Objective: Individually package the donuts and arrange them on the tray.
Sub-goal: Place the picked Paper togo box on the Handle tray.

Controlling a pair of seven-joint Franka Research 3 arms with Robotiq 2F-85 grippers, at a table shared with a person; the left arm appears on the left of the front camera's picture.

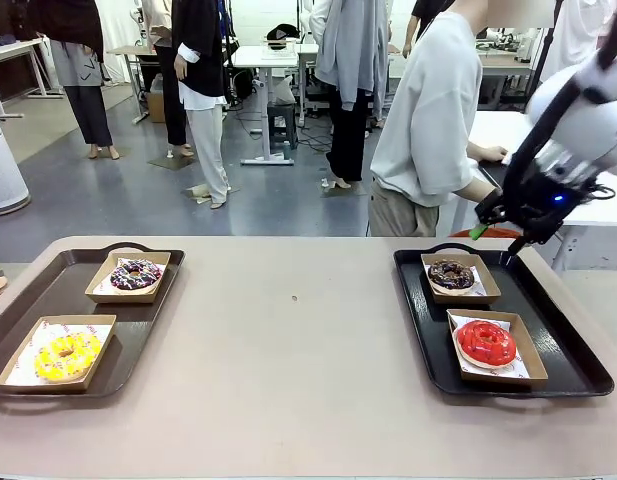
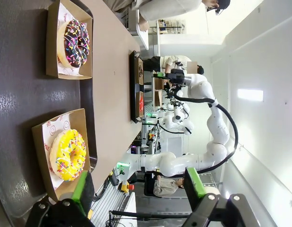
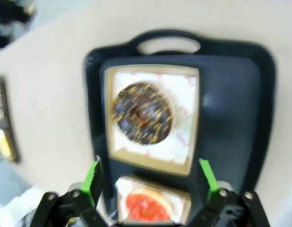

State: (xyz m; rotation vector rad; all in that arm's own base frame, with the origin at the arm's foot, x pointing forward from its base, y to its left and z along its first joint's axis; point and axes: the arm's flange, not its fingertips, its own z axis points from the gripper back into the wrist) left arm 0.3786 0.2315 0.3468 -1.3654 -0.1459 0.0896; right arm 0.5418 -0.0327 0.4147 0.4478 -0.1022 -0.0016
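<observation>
Four donuts each lie in an open paper box. On the left black tray (image 1: 48, 290) sit the purple sprinkled donut (image 1: 135, 274) (image 2: 75, 42) and the yellow sprinkled donut (image 1: 66, 355) (image 2: 67, 154). The right black tray (image 1: 553, 320) holds the chocolate donut (image 1: 451, 273) (image 3: 142, 113) at the back and the red donut (image 1: 486, 343) (image 3: 146, 205) in front. My right gripper (image 1: 498, 235) (image 3: 149, 182) hangs open above the right tray's far end, with nothing between its fingers. My left gripper (image 2: 138, 189) is open and empty, close to the yellow donut's box.
A person in a grey top (image 1: 428, 120) stands at the far right side with a hand on a neighbouring white table (image 1: 508, 140). Bare tan tabletop (image 1: 298, 340) lies between the two trays. Other people stand farther back.
</observation>
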